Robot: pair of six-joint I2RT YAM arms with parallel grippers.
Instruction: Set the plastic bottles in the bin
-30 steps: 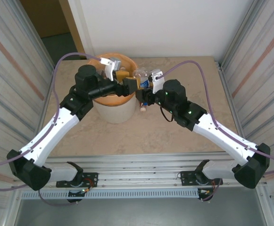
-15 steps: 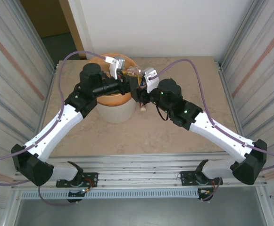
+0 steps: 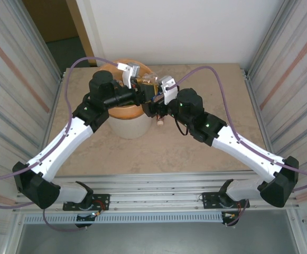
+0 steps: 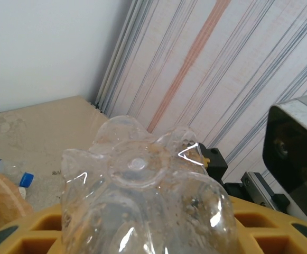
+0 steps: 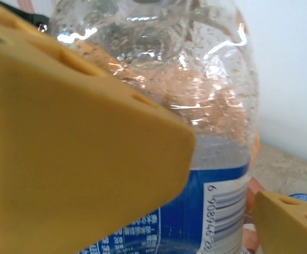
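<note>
1. Our left pincer (image 4: 148, 227) is closed down to the width of a clear bottle (image 4: 142, 180). Its yellow fingers (image 4: 31, 233) sit on either side of the body, and the lobed base of the bottle faces the wrist camera.
2. Our right pincer (image 5: 206, 201) has let go of the same blue-labelled bottle (image 5: 195, 121). One broad yellow finger lies across its front and the other sits at the lower right, just beside the barcode.
3. From above, we see the left arm (image 3: 63, 143) stretched forward and bent inward. Its pincer holds the clear bottle over the far right part of the mouth of the bin (image 3: 127, 126).
4. The right arm (image 3: 238, 143) mirrors it and reaches in from the other side, with its pincer at the bin's right rim.
5. The bin is off-white with an orange liner (image 3: 122, 110) and stands towards the far left of the beige stone-look worktop (image 3: 158, 153).
6. In the left wrist view a loose bottle (image 4: 8, 172) with a blue cap lies on the worktop beyond the liner's edge.
7. A white wall (image 3: 185, 32) closes the back, striped corrugated panels (image 3: 290, 63) line both sides, and a metal rail (image 3: 158, 182) runs along the near edge.
</note>
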